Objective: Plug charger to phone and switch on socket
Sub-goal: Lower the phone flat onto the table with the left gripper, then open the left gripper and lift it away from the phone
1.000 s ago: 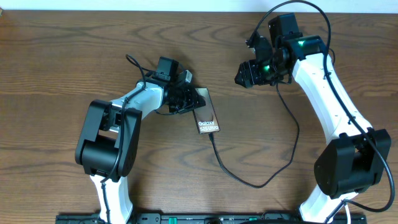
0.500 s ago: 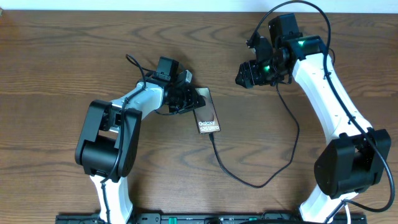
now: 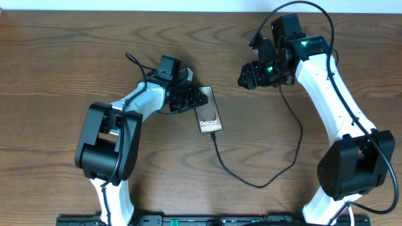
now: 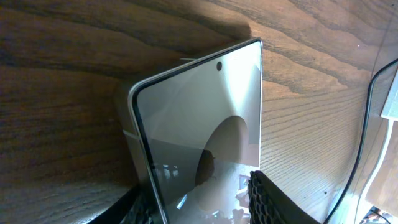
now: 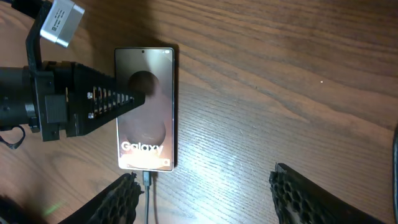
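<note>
Our left gripper point(image 3: 190, 98) reaches in at the phone point(image 3: 209, 117) from its long side near the camera end, jaws partly apart about it. We cannot tell whether they pinch it. The phone's long axis lies across those fingers, and the charger point(image 5: 147, 193) meets the short edge farther from them. Our right gripper point(image 3: 247, 76) hangs wide open and empty, well apart, with the phone ahead of it; the socket shows in no view, so we cannot judge which arm is nearer to it.

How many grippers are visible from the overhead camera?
2. The left gripper is at the phone's far end; the right gripper hangs farther right, touching nothing. None seems hidden.
</note>
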### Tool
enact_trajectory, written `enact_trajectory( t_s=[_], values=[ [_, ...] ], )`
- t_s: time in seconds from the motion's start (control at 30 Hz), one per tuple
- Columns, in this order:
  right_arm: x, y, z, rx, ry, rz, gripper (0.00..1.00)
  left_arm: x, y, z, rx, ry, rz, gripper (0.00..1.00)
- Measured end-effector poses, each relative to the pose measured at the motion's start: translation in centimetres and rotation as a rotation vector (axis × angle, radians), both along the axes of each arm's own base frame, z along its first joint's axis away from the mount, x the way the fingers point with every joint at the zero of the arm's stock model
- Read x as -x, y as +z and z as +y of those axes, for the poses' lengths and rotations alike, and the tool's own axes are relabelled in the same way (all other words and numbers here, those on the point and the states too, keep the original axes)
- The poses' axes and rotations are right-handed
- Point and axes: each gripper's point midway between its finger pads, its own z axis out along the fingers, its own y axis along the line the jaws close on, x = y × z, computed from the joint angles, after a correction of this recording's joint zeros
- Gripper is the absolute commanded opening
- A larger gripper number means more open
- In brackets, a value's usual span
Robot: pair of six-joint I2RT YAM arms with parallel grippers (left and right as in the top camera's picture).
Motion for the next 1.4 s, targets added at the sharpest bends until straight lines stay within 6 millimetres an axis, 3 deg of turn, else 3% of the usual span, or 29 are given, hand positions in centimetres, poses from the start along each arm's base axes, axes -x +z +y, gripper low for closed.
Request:
enact_trajectory(
  t_s=[0.17,0.63,1.0,1.13,1.3,1.4],
  values=[
    [0.0,0.0,0.0,0.000,0.000,0.001,0.68,-0.2,0.2,0.0,-0.008,-0.003,-0.015,0.57],
    [0.2,-0.1,0.0,0.002,0.000,0.007,0.69,-0.8,0.5,0.3,-0.043,-0.035,-0.061,0.68],
    [0.0,0.0,0.0,0.000,0.000,0.001,0.64,0.2,0.9,4.3,-0.250,0.019,-0.021,0.69],
    [-0.2,0.1,0.1,-0.008,0.001,-0.010,0.62,0.0,4.4,6.6,-0.267,0.074,-0.061,0.69],
    [-0.5,1.0,0.3,-0.023,0.003,-0.030,0.66,-0.2,11.3,9.9,-0.255,0.167,-0.187,0.69],
    [-0.7,2.6,0.0,-0.037,-0.005,-0.069,0.69,0.3,14.8,11.7,-0.250,0.212,-0.257,0.69]
  ],
)
